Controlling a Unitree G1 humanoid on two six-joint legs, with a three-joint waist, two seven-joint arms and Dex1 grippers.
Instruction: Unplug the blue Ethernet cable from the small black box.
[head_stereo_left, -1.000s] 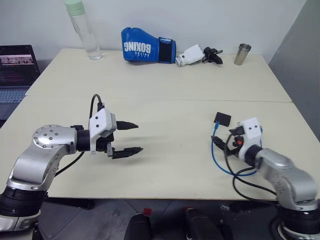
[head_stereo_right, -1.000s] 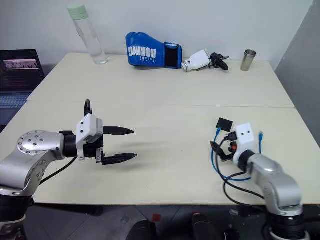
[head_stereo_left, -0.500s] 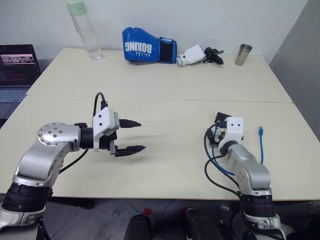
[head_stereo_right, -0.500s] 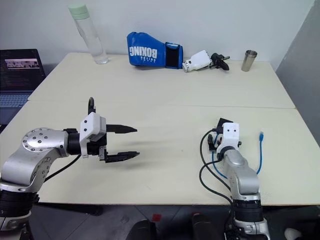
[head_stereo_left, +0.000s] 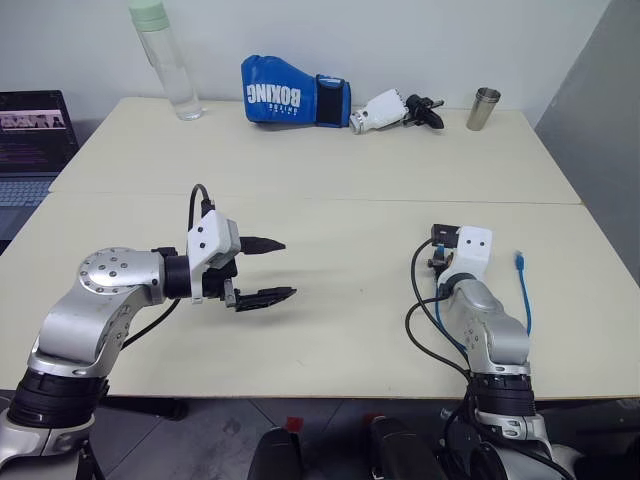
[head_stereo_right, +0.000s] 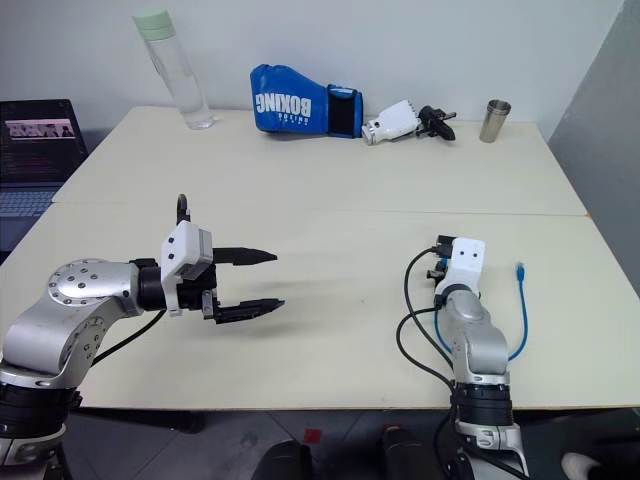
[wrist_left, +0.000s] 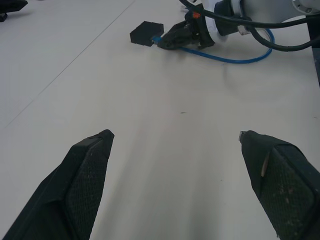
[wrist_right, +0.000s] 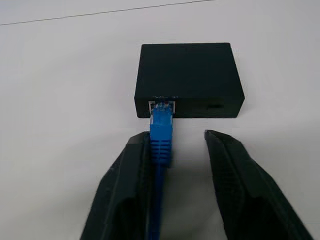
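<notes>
Box (wrist_right: 189, 80) on the bench (head_stereo_left: 330, 190), cable (wrist_right: 161, 131) still plugged in. Right jaws (wrist_right: 177, 150) half-closed, plug against one finger, not pinched. Left jaws (wrist_left: 175, 137) wide, empty. Risk: loose box drags along when pulled.

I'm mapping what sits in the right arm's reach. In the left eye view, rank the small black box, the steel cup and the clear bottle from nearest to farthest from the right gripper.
1. Small black box, right at the right gripper, blue Ethernet cable plugged in.
2. Steel cup, far right corner of the table.
3. Clear bottle, far left corner.
</notes>
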